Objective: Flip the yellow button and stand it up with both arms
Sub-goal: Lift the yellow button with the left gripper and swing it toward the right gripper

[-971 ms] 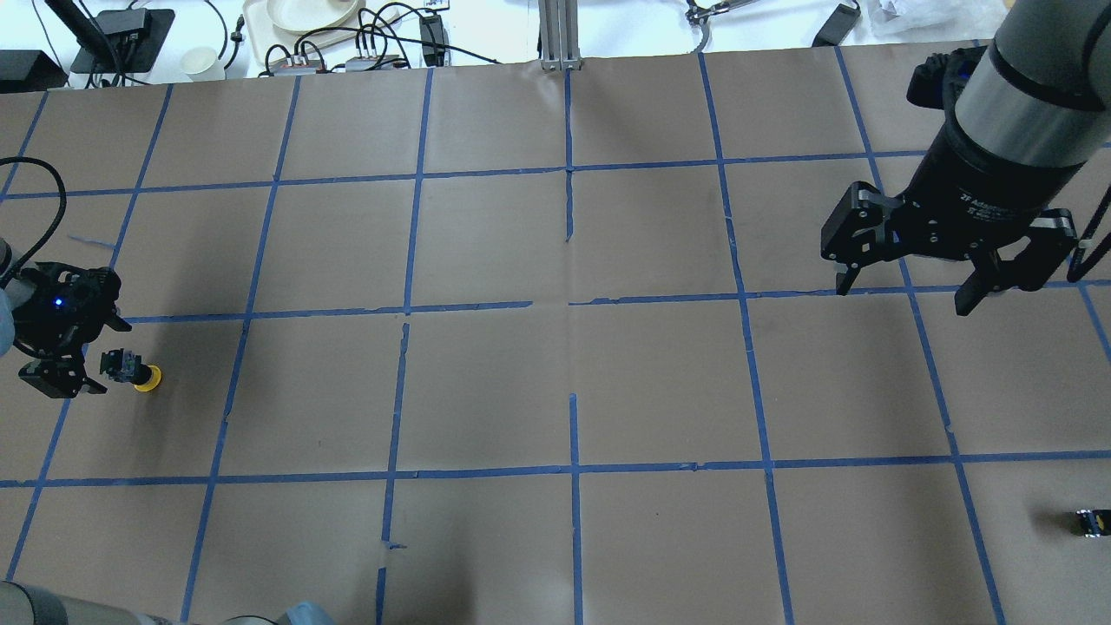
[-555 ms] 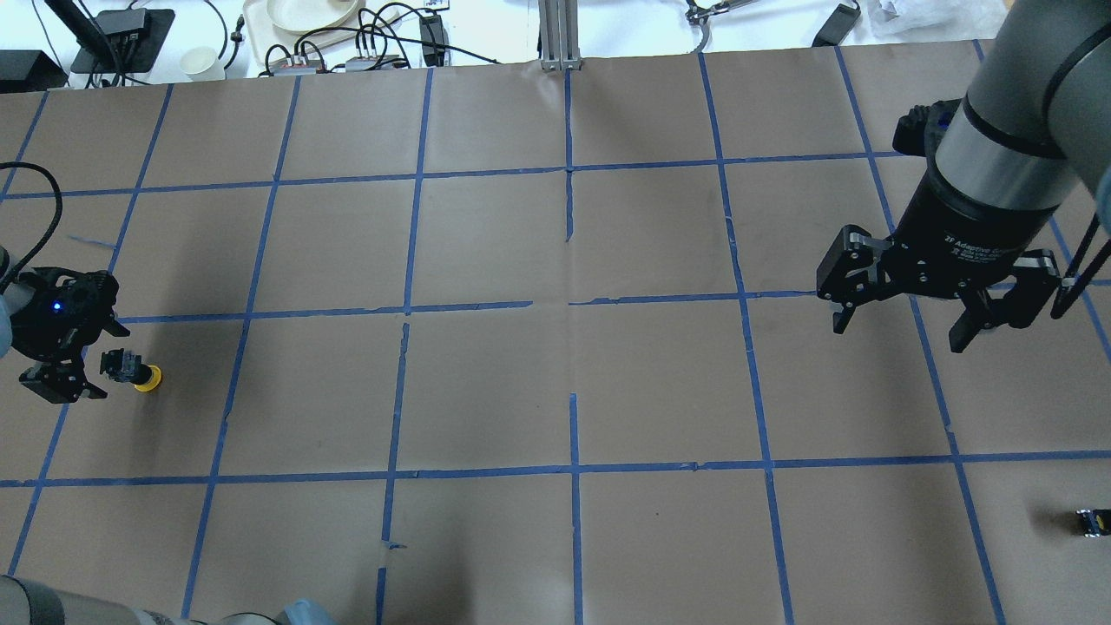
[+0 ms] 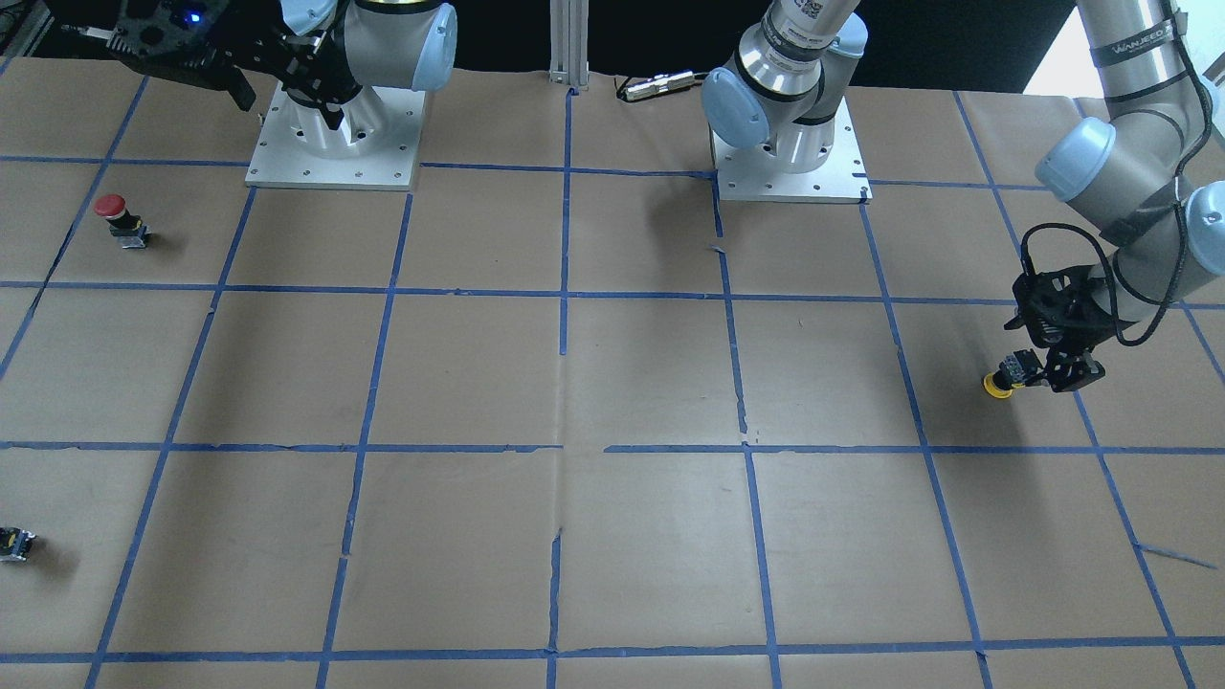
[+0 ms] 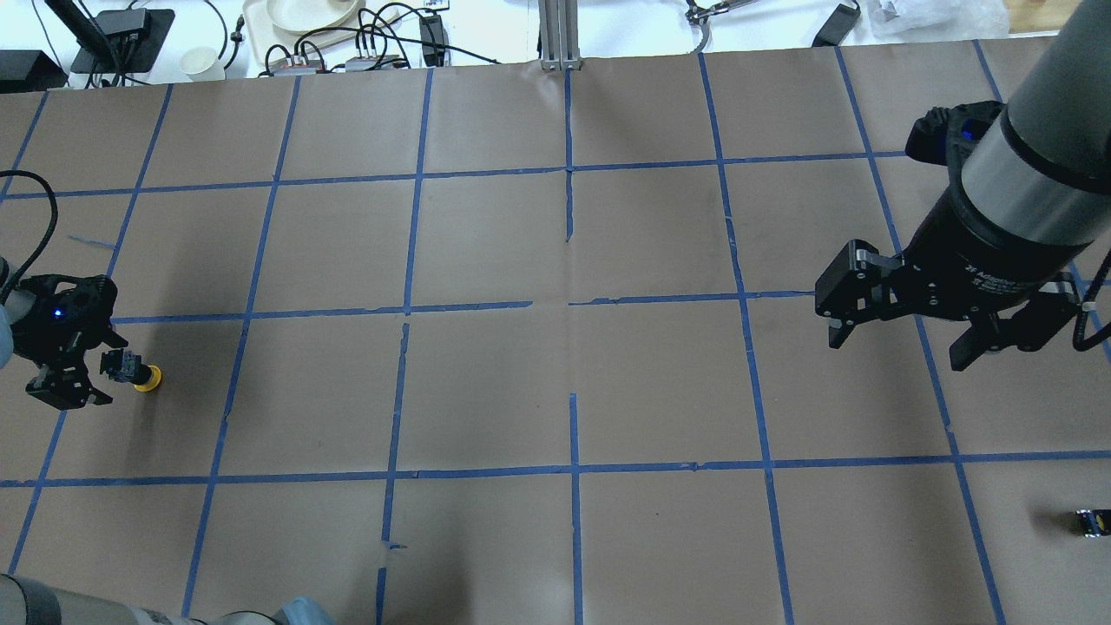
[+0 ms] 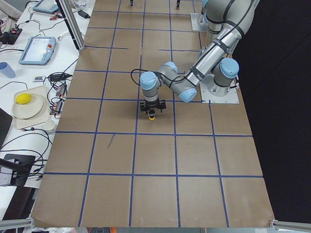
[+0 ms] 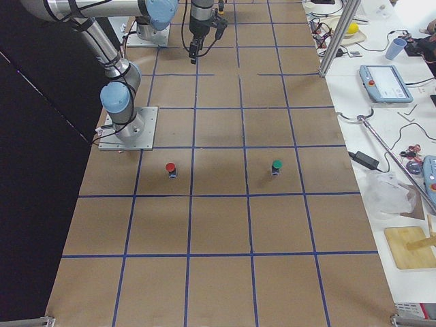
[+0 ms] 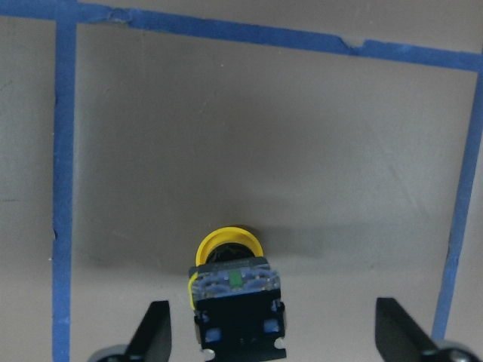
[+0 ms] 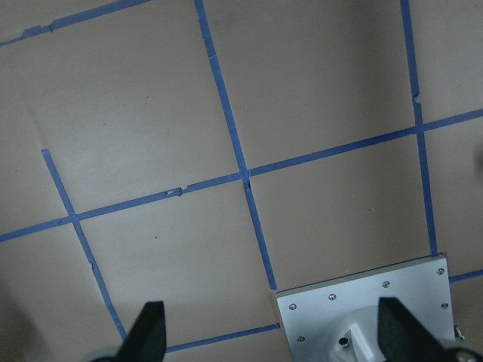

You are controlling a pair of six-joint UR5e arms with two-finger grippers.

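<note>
The left gripper (image 4: 102, 365) hangs loose around the cap-down yellow button (image 4: 139, 373), ready to grab it; the right gripper (image 4: 899, 347) waits, loose too.

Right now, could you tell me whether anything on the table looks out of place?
The yellow-capped, black-bodied push-button stands upside down on its cap, terminals up, untouched inside the open left gripper.

Brown paper (image 4: 486, 243) covers the table, divided in squares by blue tape (image 4: 347, 179); a red-capped button (image 3: 113, 212) stands upright; a green-capped button (image 6: 276, 166) stands in the same row of squares; beyond the paper, a plate (image 4: 304, 10) and a paper cup (image 4: 200, 62).
</note>
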